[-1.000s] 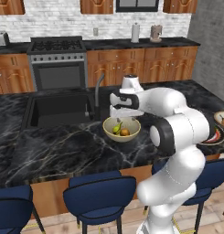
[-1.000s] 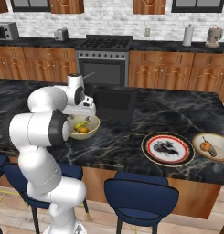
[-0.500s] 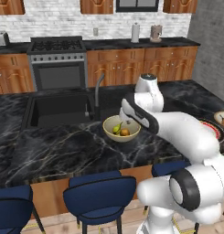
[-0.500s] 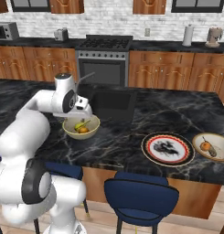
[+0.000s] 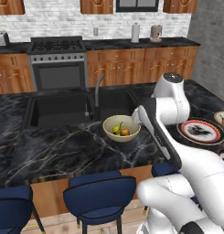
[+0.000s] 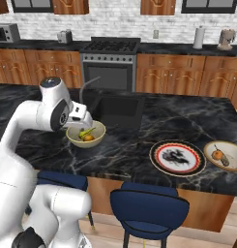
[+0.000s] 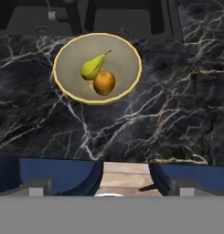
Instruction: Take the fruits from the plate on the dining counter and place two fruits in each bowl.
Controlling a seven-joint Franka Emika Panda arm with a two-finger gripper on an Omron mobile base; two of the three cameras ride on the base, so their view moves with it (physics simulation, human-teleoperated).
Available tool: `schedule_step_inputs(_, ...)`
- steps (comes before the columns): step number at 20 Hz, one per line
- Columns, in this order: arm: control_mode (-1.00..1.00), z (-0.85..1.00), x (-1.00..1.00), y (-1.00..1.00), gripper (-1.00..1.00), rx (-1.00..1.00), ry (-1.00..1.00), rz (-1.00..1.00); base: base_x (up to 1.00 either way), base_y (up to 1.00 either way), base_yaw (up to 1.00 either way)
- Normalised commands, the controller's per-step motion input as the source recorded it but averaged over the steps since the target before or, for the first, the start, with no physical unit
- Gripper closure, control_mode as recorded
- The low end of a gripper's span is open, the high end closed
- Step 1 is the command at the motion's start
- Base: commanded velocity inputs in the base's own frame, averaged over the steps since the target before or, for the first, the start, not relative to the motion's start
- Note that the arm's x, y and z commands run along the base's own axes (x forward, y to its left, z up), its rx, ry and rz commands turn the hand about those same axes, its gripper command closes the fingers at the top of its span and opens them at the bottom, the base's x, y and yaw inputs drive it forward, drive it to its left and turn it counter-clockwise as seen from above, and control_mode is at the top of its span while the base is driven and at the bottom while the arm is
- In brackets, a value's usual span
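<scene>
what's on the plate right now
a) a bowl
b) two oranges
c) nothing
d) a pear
c: the plate shows just its dark markings and red rim, with no fruit on it; the pear and an orange fruit lie in the deep bowl, and more fruit sits in the shallow bowl beside the plate.

A white brick wall (image 6: 125,19) backs wooden cabinets (image 6: 187,72) and a steel stove (image 6: 110,63); a black sink (image 5: 58,109) is set in the counter, with blue stools (image 6: 149,208) on a wooden floor (image 6: 115,232).
</scene>
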Motion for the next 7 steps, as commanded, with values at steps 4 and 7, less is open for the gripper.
schedule_step_inputs(4, -1.0, 0.57, -0.71, -0.22, -1.0, 0.0, -0.05, -0.01, 0.0, 0.0, 0.0)
schedule_step_inputs(7, -1.0, 0.49, -0.66, -0.21, -1.0, 0.0, -0.05, -0.04, 0.0, 0.0, 0.0)
